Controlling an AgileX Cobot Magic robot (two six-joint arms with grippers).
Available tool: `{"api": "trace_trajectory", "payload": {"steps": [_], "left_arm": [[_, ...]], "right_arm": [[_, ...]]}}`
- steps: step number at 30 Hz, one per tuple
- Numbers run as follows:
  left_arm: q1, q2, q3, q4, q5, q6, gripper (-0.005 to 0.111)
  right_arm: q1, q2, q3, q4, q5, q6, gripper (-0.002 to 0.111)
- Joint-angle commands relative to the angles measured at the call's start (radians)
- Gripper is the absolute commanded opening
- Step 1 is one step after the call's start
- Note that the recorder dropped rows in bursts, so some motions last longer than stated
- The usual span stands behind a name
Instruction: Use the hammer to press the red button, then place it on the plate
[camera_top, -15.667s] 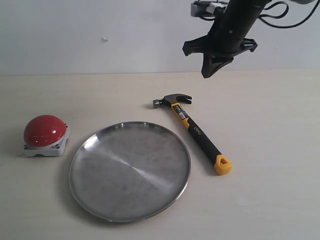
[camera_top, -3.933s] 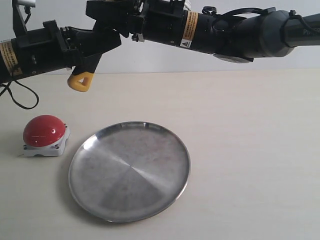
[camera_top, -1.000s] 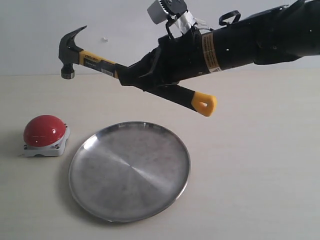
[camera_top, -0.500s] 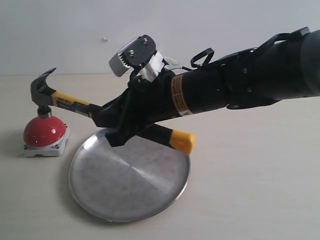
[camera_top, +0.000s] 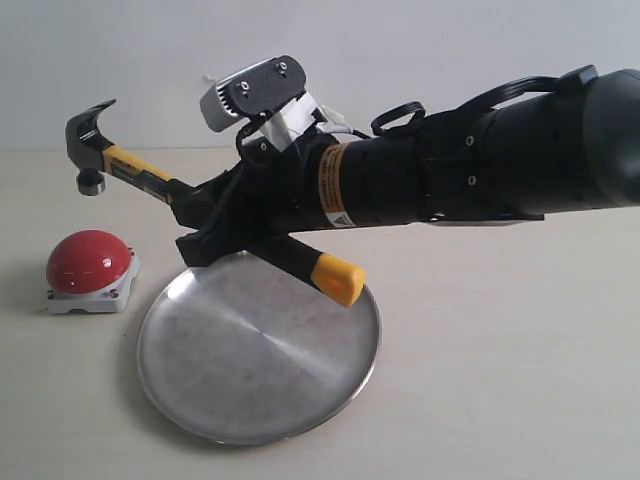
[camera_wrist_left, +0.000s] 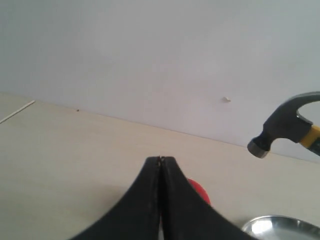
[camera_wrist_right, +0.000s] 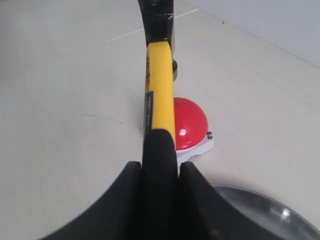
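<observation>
My right gripper (camera_top: 205, 228) (camera_wrist_right: 159, 167) is shut on the black grip of the hammer (camera_top: 130, 172) (camera_wrist_right: 159, 95). It holds the hammer in the air, reaching across from the right. The steel head (camera_top: 88, 140) hangs a little above the red button (camera_top: 89, 262) (camera_wrist_right: 190, 125), apart from it. The handle's yellow end (camera_top: 338, 277) sticks out over the steel plate (camera_top: 200, 400) (camera_wrist_right: 250, 200). My left gripper (camera_wrist_left: 160, 161) is shut and empty; its view shows the hammer head (camera_wrist_left: 280, 125), part of the button (camera_wrist_left: 199, 191) and the plate's rim (camera_wrist_left: 280, 226).
The button's grey base (camera_top: 70, 298) sits on the beige table (camera_top: 520, 360) left of the plate. A white wall (camera_top: 150, 50) closes off the back. My right arm (camera_top: 480, 170) stretches across the table above the plate's far side.
Half a second ago the hammer head rested on the red button; now it has lifted up off it. A second ago it was held high above the table.
</observation>
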Motion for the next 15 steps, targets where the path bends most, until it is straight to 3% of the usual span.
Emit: {"api": "trace_trajectory", "payload": {"steps": [1, 11, 15], "left_arm": [[0.002, -0.005, 0.006, 0.017, -0.062, -0.099, 0.0], [-0.002, -0.005, 0.006, 0.017, -0.077, -0.092, 0.0], [-0.072, -0.005, 0.006, 0.017, -0.066, -0.092, 0.0]], "right_arm": [[0.002, -0.028, -0.007, 0.078, -0.037, -0.036, 0.0], [0.002, -0.028, -0.007, 0.078, -0.033, -0.061, 0.0], [0.002, -0.028, -0.006, 0.078, -0.033, -0.061, 0.0]]}}
